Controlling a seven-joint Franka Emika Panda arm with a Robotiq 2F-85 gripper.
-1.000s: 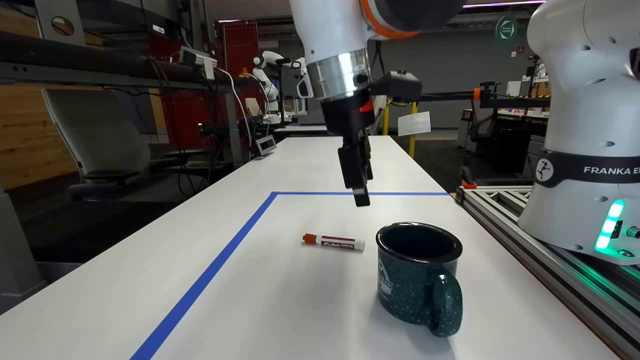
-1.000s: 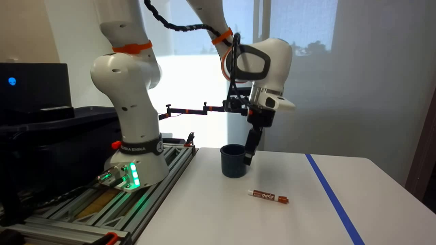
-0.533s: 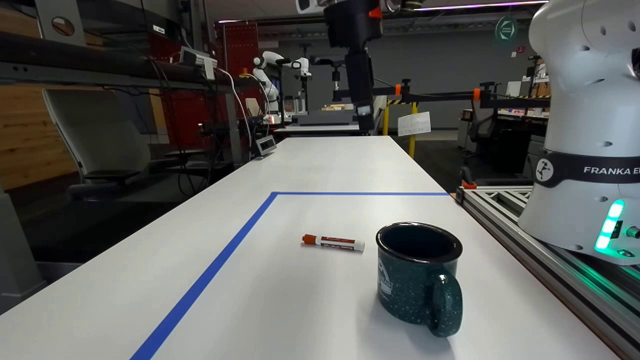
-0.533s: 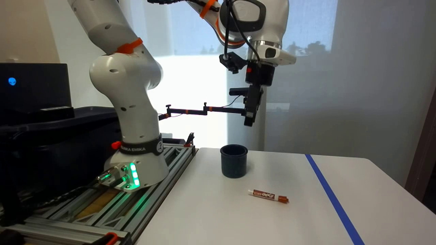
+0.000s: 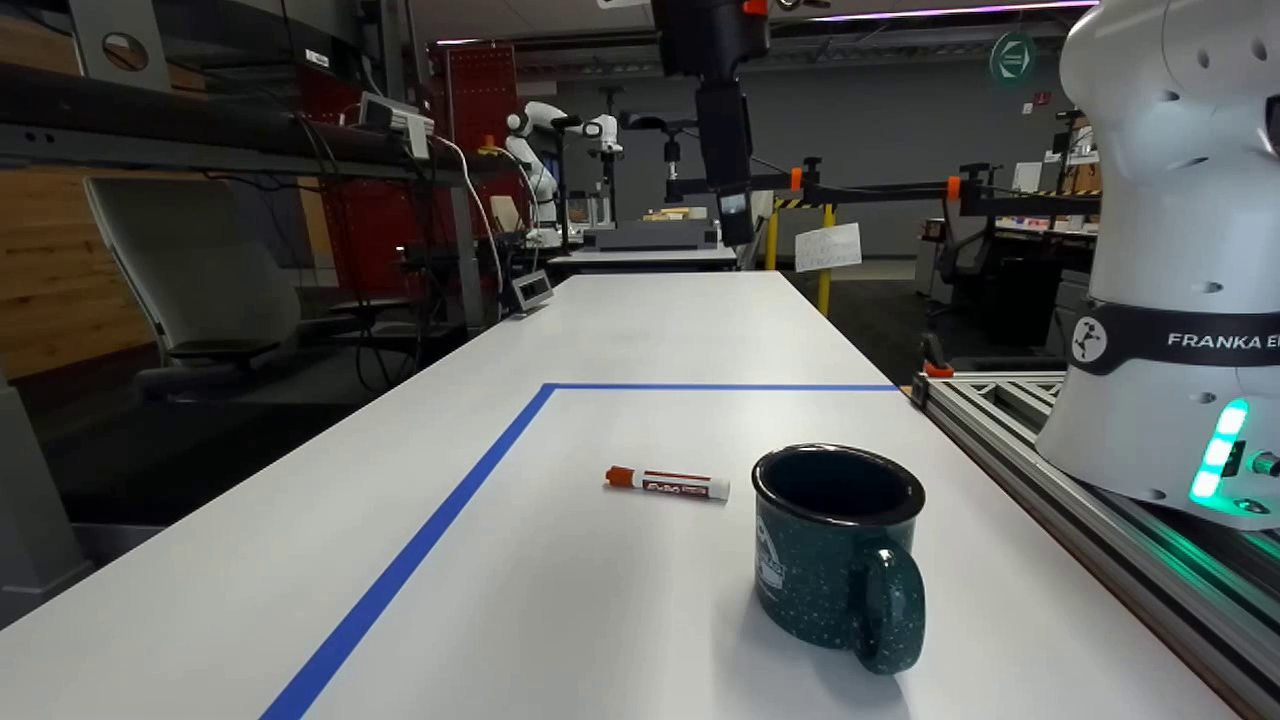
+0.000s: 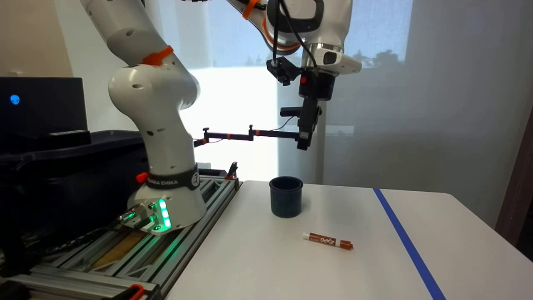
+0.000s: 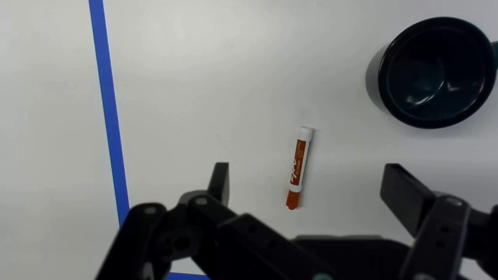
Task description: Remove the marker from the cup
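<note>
On the white table (image 6: 250, 266) lies the marker (image 7: 298, 167), outside the upright cup (image 5: 825, 580) and near it, both within the corner of blue tape (image 7: 110, 109). Above, the gripper (image 7: 306, 179) hangs with fingers (image 7: 406, 198) spread wide, gripping nothing; its exact height is hard to judge.

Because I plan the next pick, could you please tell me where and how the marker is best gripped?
Probably across the middle, from straight above: the marker is slim and lies flat on the table, apart from the mug. In the wrist view, the open pincer has one jaw beyond each long side.
</note>
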